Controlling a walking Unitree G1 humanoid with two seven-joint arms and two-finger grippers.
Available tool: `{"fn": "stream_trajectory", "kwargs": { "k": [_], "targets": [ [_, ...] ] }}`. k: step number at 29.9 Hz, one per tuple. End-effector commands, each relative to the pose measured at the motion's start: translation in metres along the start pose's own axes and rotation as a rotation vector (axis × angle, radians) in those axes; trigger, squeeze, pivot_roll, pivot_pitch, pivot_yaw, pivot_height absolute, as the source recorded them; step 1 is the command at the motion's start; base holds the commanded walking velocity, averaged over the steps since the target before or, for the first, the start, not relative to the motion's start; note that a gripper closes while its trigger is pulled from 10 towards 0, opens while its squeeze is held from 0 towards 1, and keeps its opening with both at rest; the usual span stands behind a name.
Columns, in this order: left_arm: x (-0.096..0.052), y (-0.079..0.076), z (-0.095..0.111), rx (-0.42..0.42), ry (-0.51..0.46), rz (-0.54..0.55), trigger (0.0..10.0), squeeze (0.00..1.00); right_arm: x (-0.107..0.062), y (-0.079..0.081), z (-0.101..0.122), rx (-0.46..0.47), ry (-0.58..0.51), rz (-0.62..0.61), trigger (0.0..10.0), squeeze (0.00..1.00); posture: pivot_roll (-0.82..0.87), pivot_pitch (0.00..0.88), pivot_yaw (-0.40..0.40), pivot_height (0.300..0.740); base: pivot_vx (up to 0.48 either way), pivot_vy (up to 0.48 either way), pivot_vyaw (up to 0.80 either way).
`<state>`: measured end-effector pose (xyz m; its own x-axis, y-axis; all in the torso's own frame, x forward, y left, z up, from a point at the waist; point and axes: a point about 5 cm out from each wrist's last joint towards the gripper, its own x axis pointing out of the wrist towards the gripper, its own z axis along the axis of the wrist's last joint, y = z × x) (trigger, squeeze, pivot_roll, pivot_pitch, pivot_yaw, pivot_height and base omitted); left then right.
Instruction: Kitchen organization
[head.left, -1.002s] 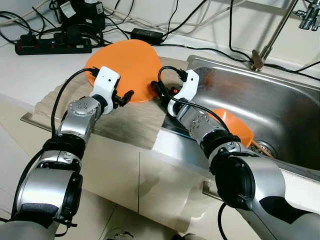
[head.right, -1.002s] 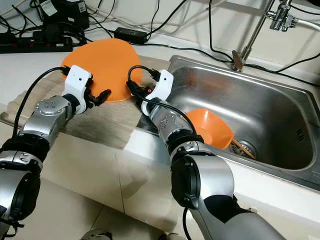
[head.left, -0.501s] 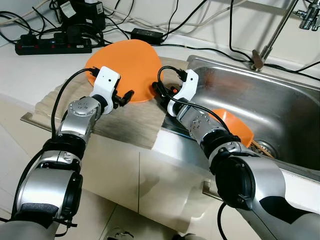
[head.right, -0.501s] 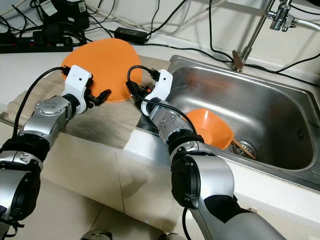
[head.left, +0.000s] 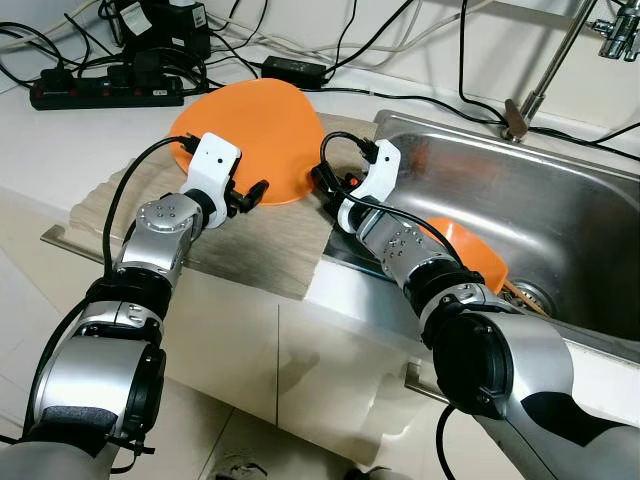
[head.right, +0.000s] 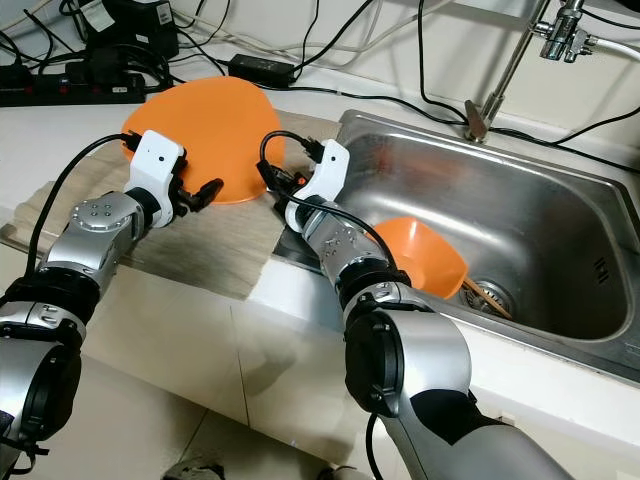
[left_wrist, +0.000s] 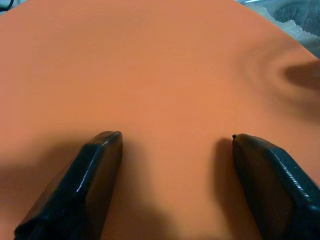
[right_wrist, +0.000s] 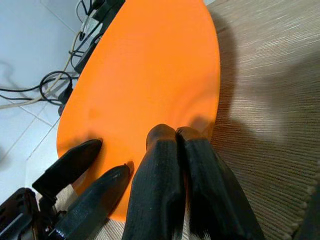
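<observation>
An orange plate (head.left: 255, 125) lies on a beige mat (head.left: 262, 242) on the counter, left of the sink. My left gripper (head.left: 256, 190) is at the plate's near edge, open, with its fingers (left_wrist: 100, 165) spread just over the orange surface. My right gripper (head.left: 319, 178) is at the plate's right edge beside the sink. Its two fingers (right_wrist: 160, 165) are pressed together, shut, with their tips touching the plate's rim (right_wrist: 212, 100). An orange bowl (head.left: 468, 250) lies tilted inside the sink.
The steel sink (head.left: 560, 170) fills the right side, with a tap (head.left: 540, 85) behind it and a wooden utensil (head.left: 520, 295) near the drain. A black power strip (head.left: 100, 93), an adapter (head.left: 292, 70) and several cables run along the back of the counter.
My right gripper has barely moved at the plate's edge. The left gripper and the plate have stayed where they were.
</observation>
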<state>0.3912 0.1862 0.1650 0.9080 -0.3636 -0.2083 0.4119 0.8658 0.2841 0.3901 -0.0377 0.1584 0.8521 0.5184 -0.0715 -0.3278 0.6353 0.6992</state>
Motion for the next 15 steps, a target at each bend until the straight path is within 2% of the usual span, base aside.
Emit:
{"fn": "stream_trajectory", "kwargs": {
  "k": [1,15],
  "targets": [
    [-0.0012,-0.0169,-0.0325,0.002,0.143,-0.065,10.0,0.00,-0.0039,-0.0093,0.0004,0.024,-0.004,-0.026,0.0,0.00,-0.01,0.055,-0.086,0.740,0.000,0.000,0.00],
    [-0.0005,-0.0166,-0.0309,0.003,0.134,-0.059,10.0,0.00,-0.0062,-0.0131,0.0097,0.083,-0.051,-0.011,0.0,0.00,-0.01,0.045,-0.089,0.740,0.000,0.000,0.00]
  ]
}}
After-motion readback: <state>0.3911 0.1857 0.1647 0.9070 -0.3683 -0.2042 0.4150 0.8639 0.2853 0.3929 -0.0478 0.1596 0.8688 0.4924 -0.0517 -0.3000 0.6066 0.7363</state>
